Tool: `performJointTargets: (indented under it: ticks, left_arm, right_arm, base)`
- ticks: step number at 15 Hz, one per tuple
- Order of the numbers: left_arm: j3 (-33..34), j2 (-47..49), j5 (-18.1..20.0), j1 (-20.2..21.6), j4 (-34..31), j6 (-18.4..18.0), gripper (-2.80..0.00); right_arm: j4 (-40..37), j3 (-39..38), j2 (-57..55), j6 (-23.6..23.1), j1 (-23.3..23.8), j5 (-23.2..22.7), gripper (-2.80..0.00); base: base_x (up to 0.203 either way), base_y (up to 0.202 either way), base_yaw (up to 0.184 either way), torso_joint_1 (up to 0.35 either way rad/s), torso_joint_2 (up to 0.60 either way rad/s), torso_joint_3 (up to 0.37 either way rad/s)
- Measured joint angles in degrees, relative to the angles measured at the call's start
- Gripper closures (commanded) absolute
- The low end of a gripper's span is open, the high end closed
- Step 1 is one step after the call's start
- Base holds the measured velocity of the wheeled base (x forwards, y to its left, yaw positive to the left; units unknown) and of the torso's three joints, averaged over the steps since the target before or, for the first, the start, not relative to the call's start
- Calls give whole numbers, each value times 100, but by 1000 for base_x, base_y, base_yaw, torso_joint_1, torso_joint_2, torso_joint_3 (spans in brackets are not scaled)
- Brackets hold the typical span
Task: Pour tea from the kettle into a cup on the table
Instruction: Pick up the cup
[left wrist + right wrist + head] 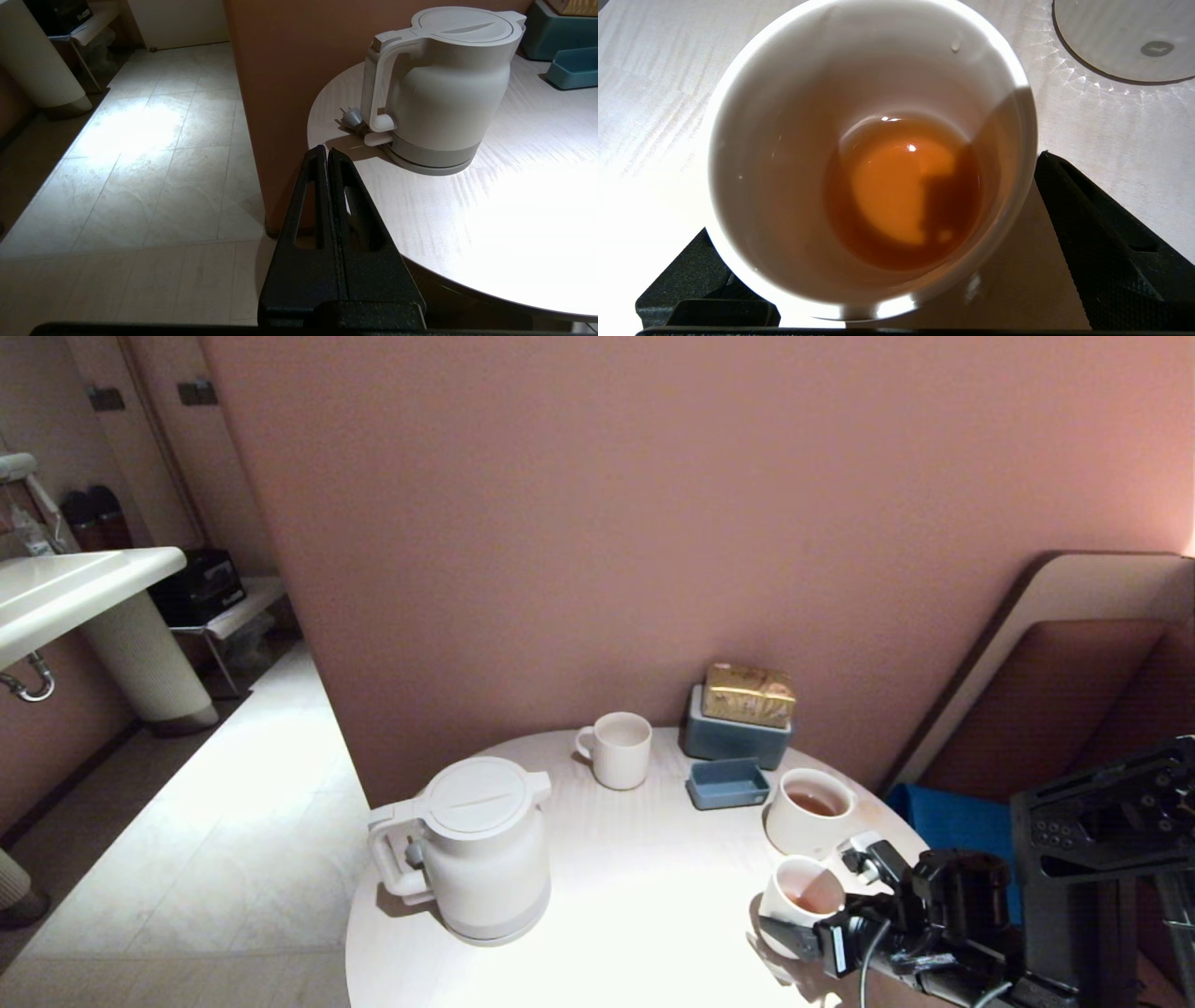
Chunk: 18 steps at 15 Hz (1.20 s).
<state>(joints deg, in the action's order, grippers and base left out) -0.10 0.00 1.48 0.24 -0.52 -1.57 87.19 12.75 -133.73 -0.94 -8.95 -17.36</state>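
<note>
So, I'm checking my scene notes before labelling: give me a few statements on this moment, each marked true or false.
1. The kettle lies tipped on its side. False: it stands upright on the table.
2. The cup holds some tea. True.
3. The right gripper's fingers stand open on either side of the cup. True.
4. The left gripper grips the kettle's handle. False: it is shut on nothing, off the table's edge.

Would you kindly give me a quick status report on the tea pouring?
Right gripper open around the cup, tea in it. Left gripper shut, parked off the table. Kettle upright, untouched.
</note>
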Motion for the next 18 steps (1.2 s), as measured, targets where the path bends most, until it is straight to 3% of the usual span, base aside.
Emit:
performJointTargets:
  ticks: [1, 2, 3, 4, 18]
  left_arm:
    - [0, 0, 1, 0, 0, 1, 0]
    - [0, 0, 1, -1, 1, -2, 0]
    - [0, 0, 1, -2, 1, 0, 0]
    - [0, 0, 2, -2, -1, 1, 0]
    - [-1, 0, 1, -2, -1, 0, 0]
  right_arm:
    - [0, 0, -1, 1, 0, 0, -280]
    - [0, 0, -6, -4, 0, -3, 0]
    - [0, 0, -6, -5, -4, -5, -92]
    - [2, 0, -9, -10, -8, -5, -280]
    - [0, -101, -12, -16, -28, -5, -280]
  base:
    - [0, 0, 0, 0, 0, 0]
    - [0, 0, 0, 0, 0, 0]
    - [0, 0, 0, 0, 0, 0]
    - [0, 0, 0, 0, 0, 0]
    - [0, 0, 0, 0, 0, 0]
